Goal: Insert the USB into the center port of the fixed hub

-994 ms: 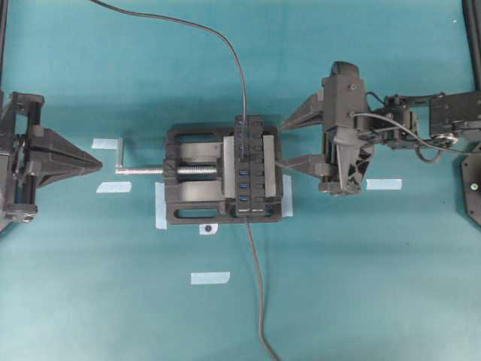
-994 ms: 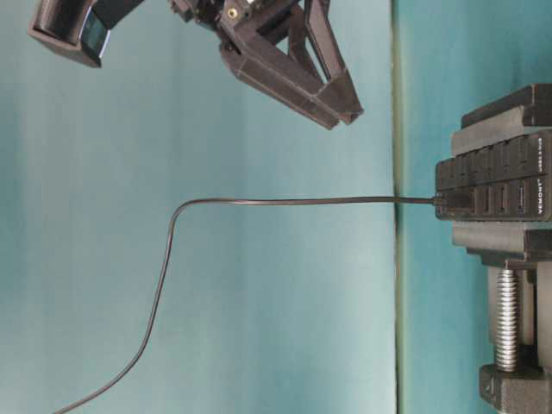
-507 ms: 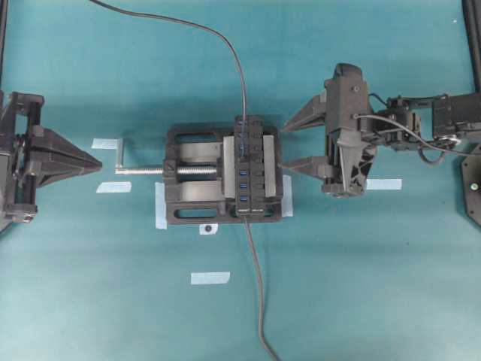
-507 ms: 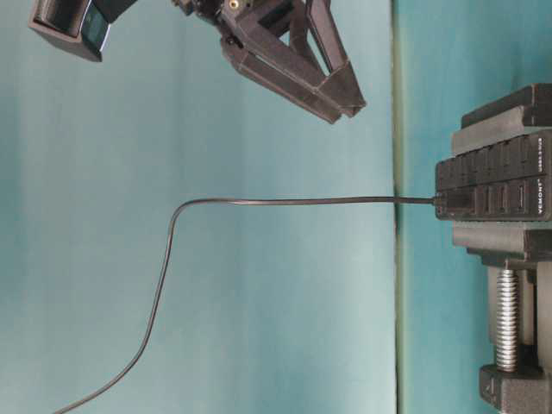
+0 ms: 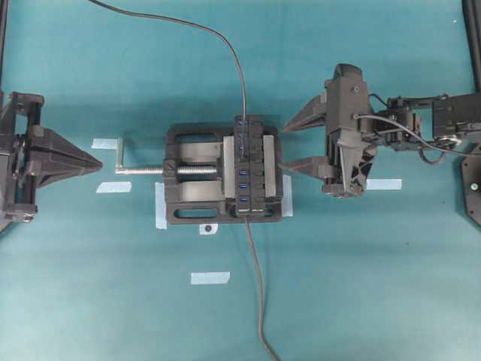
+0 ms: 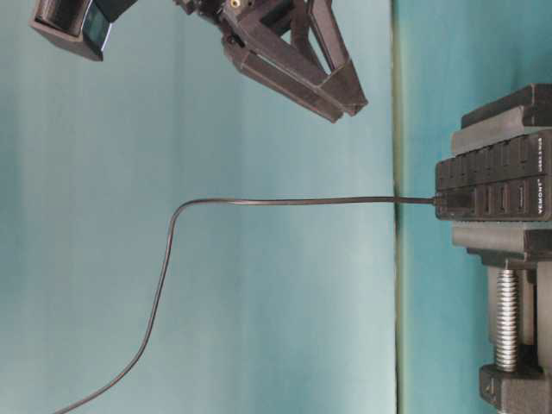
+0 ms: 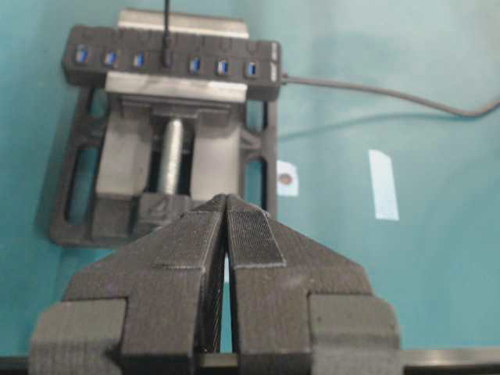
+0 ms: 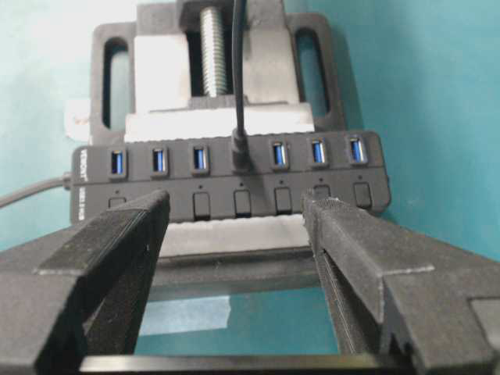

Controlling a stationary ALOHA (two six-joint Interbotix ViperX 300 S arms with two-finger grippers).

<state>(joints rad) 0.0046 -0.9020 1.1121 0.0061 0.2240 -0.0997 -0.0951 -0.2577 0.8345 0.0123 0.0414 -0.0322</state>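
The fixed hub (image 5: 252, 167) is a narrow black strip clamped in a vise. The USB (image 8: 241, 156) sits plugged into the center port, with three blue slots on each side of it. Its thin cable (image 5: 225, 45) runs off toward the far edge. My right gripper (image 5: 283, 146) hovers just right of the hub, open and holding nothing. In the right wrist view the right gripper (image 8: 236, 203) stands apart from the hub (image 8: 234, 183). My left gripper (image 5: 98, 161) rests at the far left, shut and empty. It points at the vise, with its tips (image 7: 226, 199) together.
The black vise (image 5: 195, 173) has a silver screw crank (image 5: 124, 154) sticking out to the left. The hub's own lead (image 5: 259, 301) trails toward the near edge. Pale tape strips (image 5: 210, 277) (image 5: 383, 183) (image 5: 105, 143) lie on the teal mat.
My right gripper has barely moved, jaws still wide. The USB, cable and left gripper have not moved.
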